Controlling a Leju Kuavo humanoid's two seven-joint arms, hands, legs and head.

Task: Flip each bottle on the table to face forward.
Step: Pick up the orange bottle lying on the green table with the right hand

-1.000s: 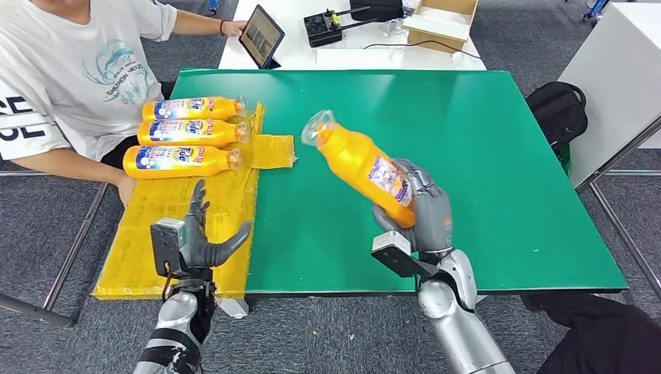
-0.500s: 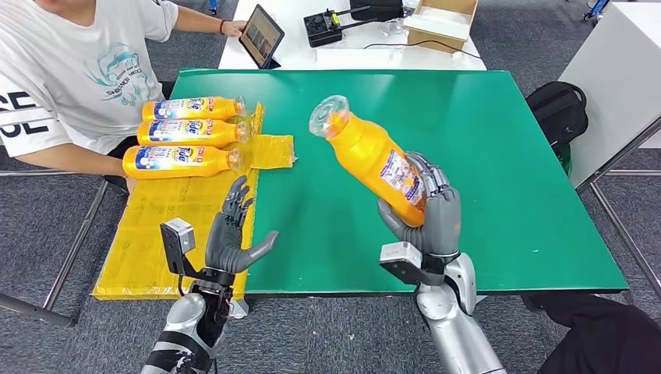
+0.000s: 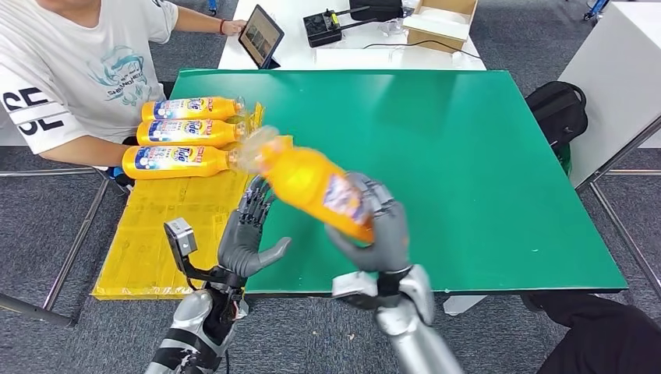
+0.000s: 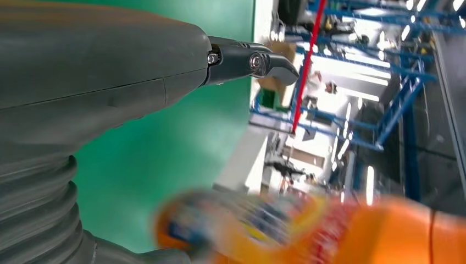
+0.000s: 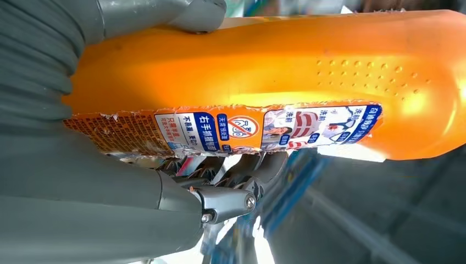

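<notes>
Bottle (image 3: 312,185) in the right hand (image 3: 372,230): orange, lifted off the green table (image 3: 483,156) and tilted, its clear cap end up and toward the robot's left, its base wrapped by the grey fingers (motion blur smears the cap end). From the right wrist, the thumb lies over one side of the bottle (image 5: 275,71) and darker fingers (image 5: 225,201) curl under the label strip, so the grip is firm. The left hand (image 3: 248,238) is raised just beside the bottle with fingers spread and thumb out, holding nothing; whether its fingertips touch the bottle cannot be told. Three more orange bottles (image 3: 181,133) lie in a row on their sides on a yellow sheet (image 3: 156,234) at the table's left end, blue labels up. A person (image 3: 70,70) in a white shirt sits beside that end, and a black backpack (image 3: 557,109) rests on the floor on the right.
</notes>
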